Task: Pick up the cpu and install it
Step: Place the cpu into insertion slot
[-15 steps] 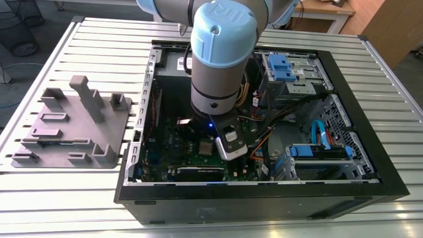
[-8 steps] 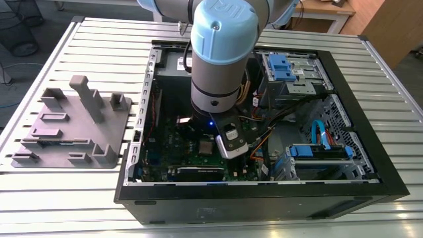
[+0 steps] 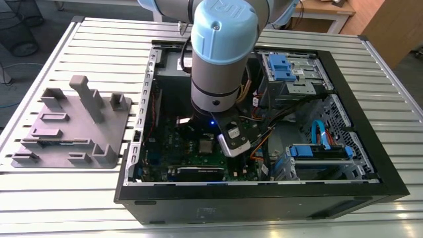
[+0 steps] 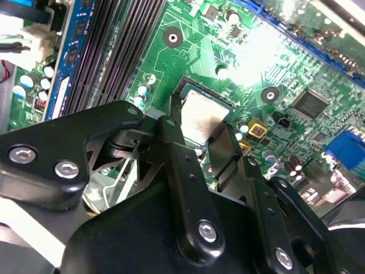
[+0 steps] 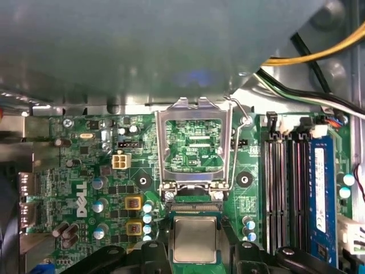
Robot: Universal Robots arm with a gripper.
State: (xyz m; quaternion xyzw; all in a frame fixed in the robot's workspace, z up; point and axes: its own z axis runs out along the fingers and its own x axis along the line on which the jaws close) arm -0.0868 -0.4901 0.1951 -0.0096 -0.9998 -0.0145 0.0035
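Silver-grey, dull-topped square cpu [image 5: 194, 240] with darker rim, black fingers [image 4: 171, 131] clamped against its sides.

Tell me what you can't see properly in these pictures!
- What lies under the cpu: the chip covers it in the first wrist view, so whether it is seated is unclear.
- One cpu corner: behind the gripper in the second wrist view.
- The motherboard: partly blocked by the arm in the exterior view.

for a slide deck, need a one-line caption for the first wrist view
End effector at the cpu, beside the open metal frame on the green motherboard.
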